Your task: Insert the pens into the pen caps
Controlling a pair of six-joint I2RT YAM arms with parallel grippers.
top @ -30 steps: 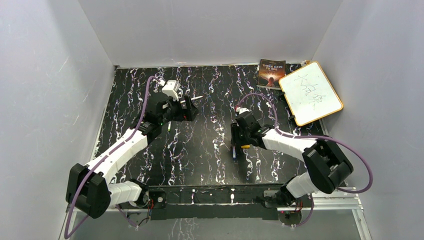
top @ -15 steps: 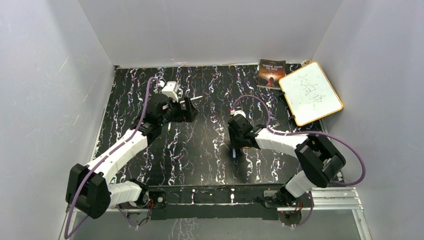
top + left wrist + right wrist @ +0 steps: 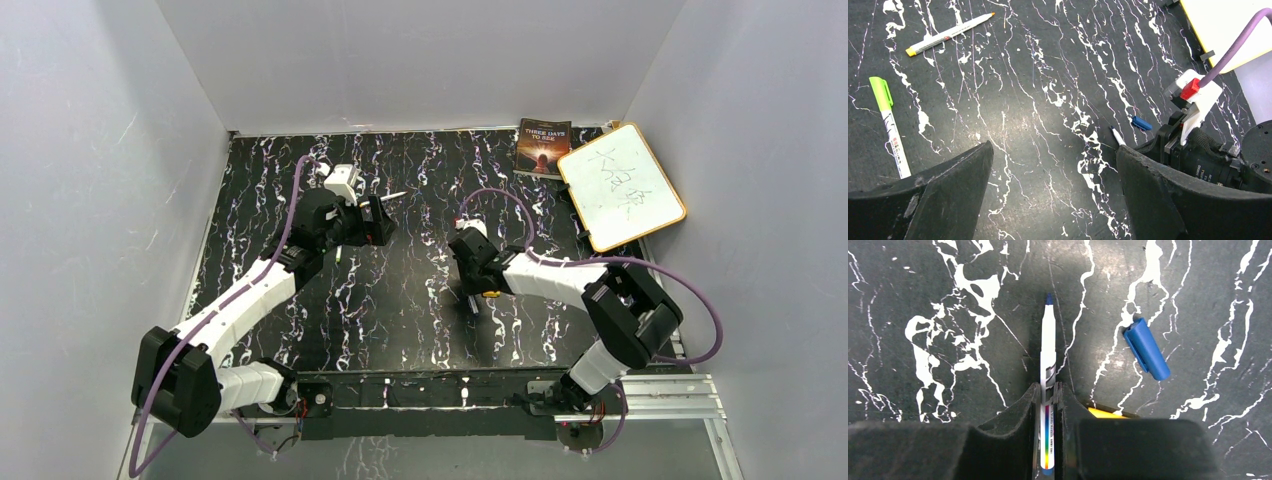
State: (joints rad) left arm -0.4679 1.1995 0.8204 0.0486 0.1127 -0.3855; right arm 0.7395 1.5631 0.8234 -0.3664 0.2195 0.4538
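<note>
Now right hand clamped on blue-tipped pen; blue cap loose just beside; left hand spread wide, empty

A black worktop veined with white, marble-like streaks fills the floor of a box of plain pale grey walls. In its far right corner lies a small dark book with a glowing orange cover picture and white title lettering. Just beside the book, to its right, sits a white whiteboard with an orange-yellow frame and rounded corners, turned at an angle and bearing a few faint scribbled marks
</note>
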